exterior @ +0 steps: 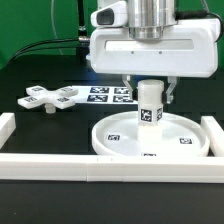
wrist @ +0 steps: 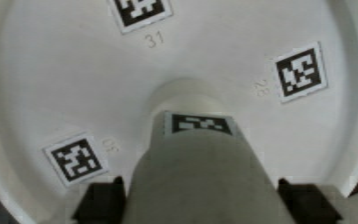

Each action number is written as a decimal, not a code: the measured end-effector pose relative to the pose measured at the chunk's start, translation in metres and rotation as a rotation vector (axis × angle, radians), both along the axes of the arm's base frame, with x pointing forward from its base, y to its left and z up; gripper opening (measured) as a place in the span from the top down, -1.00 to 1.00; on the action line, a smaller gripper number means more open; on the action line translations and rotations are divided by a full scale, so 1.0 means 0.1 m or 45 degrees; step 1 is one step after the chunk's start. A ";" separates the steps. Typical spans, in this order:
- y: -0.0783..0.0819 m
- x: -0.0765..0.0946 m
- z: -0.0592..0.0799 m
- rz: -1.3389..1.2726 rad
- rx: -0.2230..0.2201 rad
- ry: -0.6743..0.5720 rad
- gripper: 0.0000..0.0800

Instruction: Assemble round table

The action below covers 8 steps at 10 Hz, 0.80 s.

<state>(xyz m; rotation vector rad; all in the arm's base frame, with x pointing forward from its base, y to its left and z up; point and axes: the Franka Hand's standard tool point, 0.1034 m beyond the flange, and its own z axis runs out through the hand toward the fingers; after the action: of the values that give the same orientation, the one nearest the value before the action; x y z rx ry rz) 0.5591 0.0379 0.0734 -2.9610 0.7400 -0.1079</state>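
The large round rimmed disc [exterior: 150, 137] lies on the black table near the front border bar. The short cylindrical post [exterior: 150, 104] stands upright at the disc's middle. My gripper [exterior: 148, 96] is straight above it, fingers on both sides of the post, shut on it. In the wrist view the post [wrist: 202, 165] runs down to the disc [wrist: 87, 90], with a black finger pad [wrist: 101, 198] on each side. The cross-shaped piece [exterior: 53, 97] lies flat at the exterior view's left, apart from the disc.
The marker board [exterior: 104, 93] lies behind the disc, partly hidden by my gripper. White border bars run along the front [exterior: 90, 166], the left [exterior: 6, 127] and the right [exterior: 213, 135]. Green backdrop and cables are behind.
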 end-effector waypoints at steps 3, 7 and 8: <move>0.00 0.00 0.00 -0.233 0.045 0.017 -0.02; 0.01 0.00 -0.01 -0.712 0.126 0.028 -0.02; 0.02 0.00 -0.01 -0.900 0.156 0.045 -0.02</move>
<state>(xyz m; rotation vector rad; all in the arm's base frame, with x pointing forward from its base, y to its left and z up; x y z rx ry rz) 0.5586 0.0399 0.0719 -2.4519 1.6857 -0.0500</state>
